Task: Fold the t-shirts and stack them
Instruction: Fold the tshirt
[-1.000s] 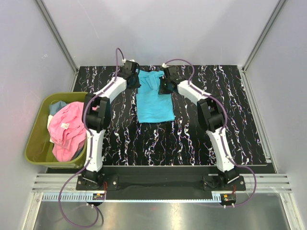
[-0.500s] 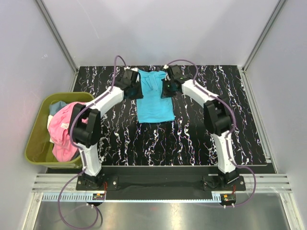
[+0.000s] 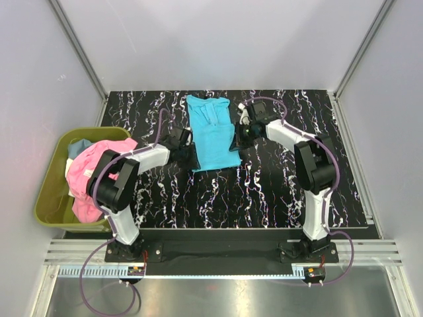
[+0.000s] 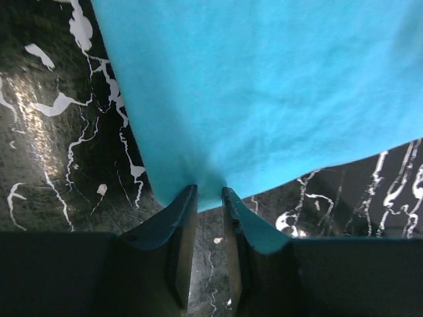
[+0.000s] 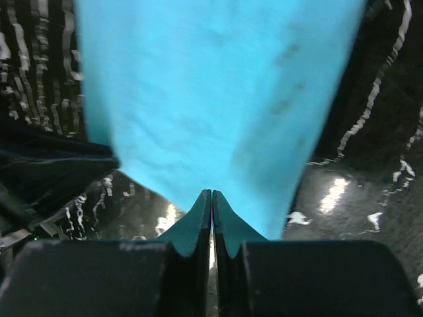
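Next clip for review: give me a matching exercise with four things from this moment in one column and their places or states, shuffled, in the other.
Things:
1. turquoise t-shirt
2. pink t-shirt
3. olive-green bin
4. left gripper

Places or states:
A. hanging over a container's rim
B. lying on the marbled tabletop between the two arms
C. standing to the left of the tabletop
D. part open over a corner of cyan cloth

Pairs: 1-B, 2-A, 3-C, 4-D
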Controlling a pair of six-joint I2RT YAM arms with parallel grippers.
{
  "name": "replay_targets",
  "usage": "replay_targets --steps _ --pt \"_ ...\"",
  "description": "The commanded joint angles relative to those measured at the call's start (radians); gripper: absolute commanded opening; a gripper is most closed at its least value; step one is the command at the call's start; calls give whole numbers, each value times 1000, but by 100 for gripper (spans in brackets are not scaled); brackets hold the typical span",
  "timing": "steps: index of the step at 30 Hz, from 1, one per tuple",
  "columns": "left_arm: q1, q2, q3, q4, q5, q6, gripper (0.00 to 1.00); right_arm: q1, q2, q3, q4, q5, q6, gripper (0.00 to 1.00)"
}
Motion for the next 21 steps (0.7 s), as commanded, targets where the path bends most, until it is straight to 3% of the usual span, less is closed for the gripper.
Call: replay_targets --steps 1,7,14,21 --pt "2 16 -29 79 4 -23 27 -50 45 -46 56 -92 -12 9" --pt "1 13 -54 50 -68 -14 26 -62 80 -127 93 -97 -1 9" --pt "-3 -13 -28 -106 -258 5 26 -84 14 -220 91 -17 1 8" --pt "-24 -105 -60 -53 -125 -3 31 -82 -91 -229 73 -49 1 11"
